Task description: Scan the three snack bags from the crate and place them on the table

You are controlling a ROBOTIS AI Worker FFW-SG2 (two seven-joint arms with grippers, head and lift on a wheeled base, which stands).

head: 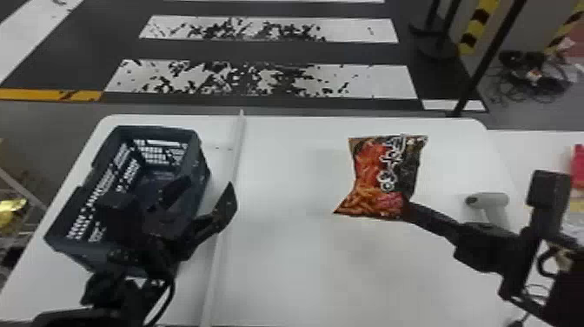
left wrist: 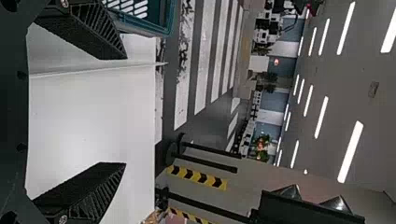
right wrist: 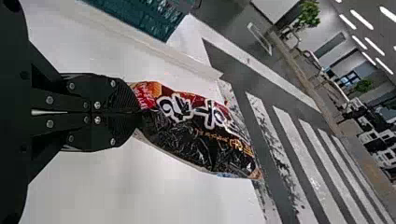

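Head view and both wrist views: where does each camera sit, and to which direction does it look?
Head view: on the robot's head, looking forward and down at the table; left tool and right tool show.
Left wrist view: on the left wrist, looking past its own open fingers toward the striped floor.
Right wrist view: on the right wrist, looking along its own closed fingers at the snack bag.
Shared: head view and right wrist view both show snack bag and crate.

White rectangular table with rounded corners (head: 278, 278) supports a dark blue-grey perforated plastic crate (head: 154, 129) at left, a long narrow white strip (head: 240, 139) beside it, and a light-grey pistol-shaped scanner (head: 491, 199) at right.
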